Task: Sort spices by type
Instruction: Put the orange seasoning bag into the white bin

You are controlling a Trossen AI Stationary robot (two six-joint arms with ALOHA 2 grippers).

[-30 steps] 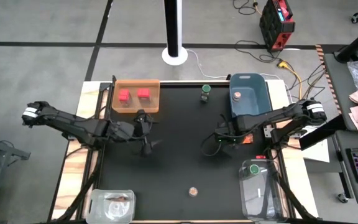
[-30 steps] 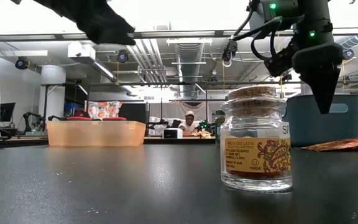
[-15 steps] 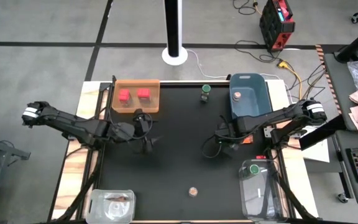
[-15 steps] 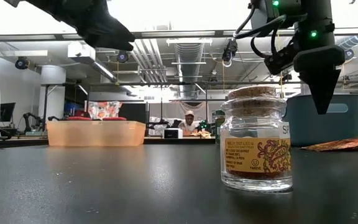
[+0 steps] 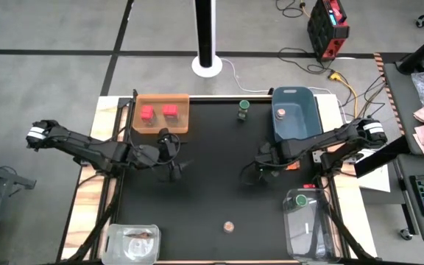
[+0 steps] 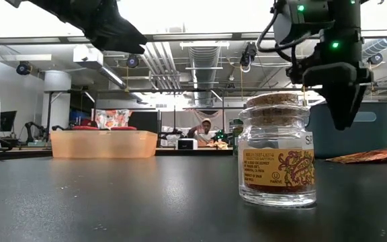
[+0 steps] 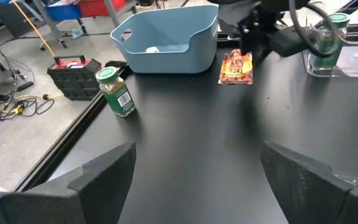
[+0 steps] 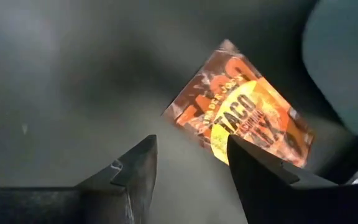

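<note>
The right claw [image 5: 260, 171] is opening up: a second ago its fingers were pinched shut, now they are standing parted with nothing between them, hovering above the table [image 5: 212, 191] just short of the taco packet [image 8: 244, 121]. Likely it is lining up to grab that packet, which is lying flat beside the blue tub [image 5: 294, 112]. The left claw [image 5: 177, 168] is hanging wide and empty near the table's middle-left, barely changed.

Two red boxes [image 5: 158, 112] are already sitting in the orange tray [image 5: 161, 98]. One green-capped jar [image 5: 244, 110] is standing at the far edge, another is standing in the clear container [image 5: 306, 221] near right. A cork-capped jar [image 6: 277, 149] is standing alone at the near edge. Nothing is blocking the packet, though the tub wall is crowding it and it is lying flat, so pinching may be tricky.
</note>
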